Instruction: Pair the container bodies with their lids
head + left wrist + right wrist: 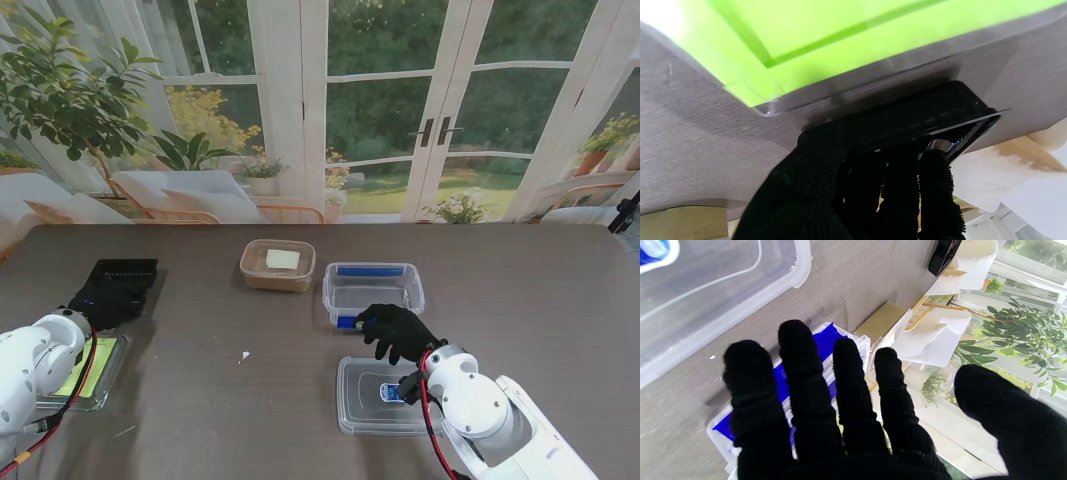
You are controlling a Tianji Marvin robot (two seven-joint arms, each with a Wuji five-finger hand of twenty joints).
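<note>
Right hand (398, 331), black-gloved, sits lower centre of the stand view, just at the near edge of the clear container body (373, 290) with blue clips. Fingers spread and apart in the right wrist view, thumb well off to the side; nothing held. Fingertips (796, 336) hover over that body's blue-clipped rim (825, 340); contact not certain.

Clear lid (385, 397) with a blue tab lies flat at lower centre of the stand view, nearer to me than the clear body, partly under the right wrist.

Left hand (100, 298), also black-gloved, at left of the stand view, on the black container piece (122, 282). Left wrist view: fingers (933, 173) curled round the edge of that black piece (923, 116), lifted edge visible; grip closing on it.

Green-bottomed clear tray (90, 370) lies lower left of the stand view, just beside the black piece, partly hidden by the left arm.

Tan container (277, 265) with a pale square inside stands upper centre, just left of the clear body, apart from it.

Dark wood-grain table (540, 300) under everything.
</note>
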